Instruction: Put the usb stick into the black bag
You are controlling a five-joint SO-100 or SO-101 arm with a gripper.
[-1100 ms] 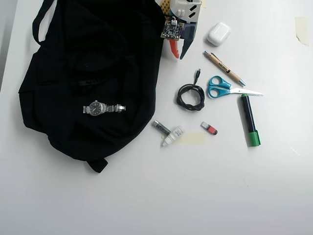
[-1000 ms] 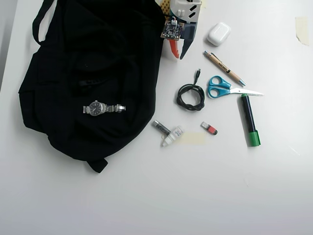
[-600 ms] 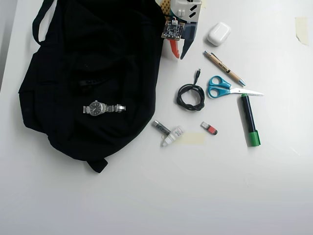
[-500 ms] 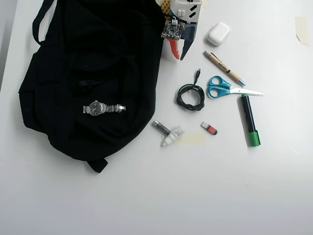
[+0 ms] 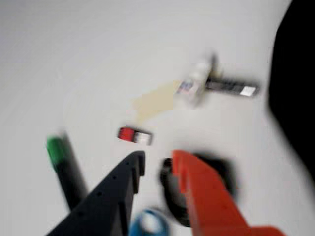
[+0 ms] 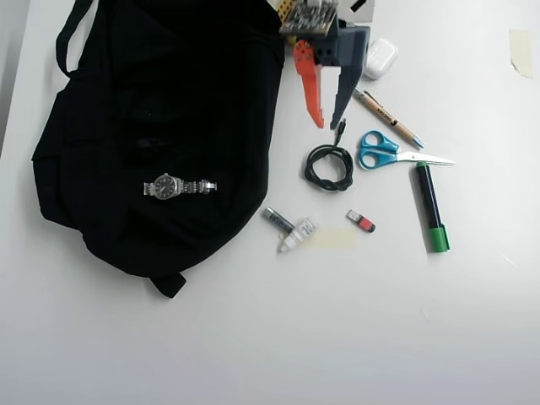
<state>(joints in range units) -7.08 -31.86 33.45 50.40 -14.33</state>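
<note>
White worktop (image 6: 253, 337) with one black bag (image 6: 169, 101) on the overhead view's left.
One usb stick (image 6: 360, 221) lies right of it; two fingers (image 6: 308, 80) spread, empty; one watch (image 6: 177, 186) on the bag.

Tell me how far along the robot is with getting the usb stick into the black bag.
Early stage. Nothing is done yet: the usb stick lies on the table, apart from the black bag, right of it in the overhead view. In hand: the gripper is open and empty, above the coiled black cable, short of the stick. Left: reach the stick, grasp it, carry it to the bag and release.
</note>
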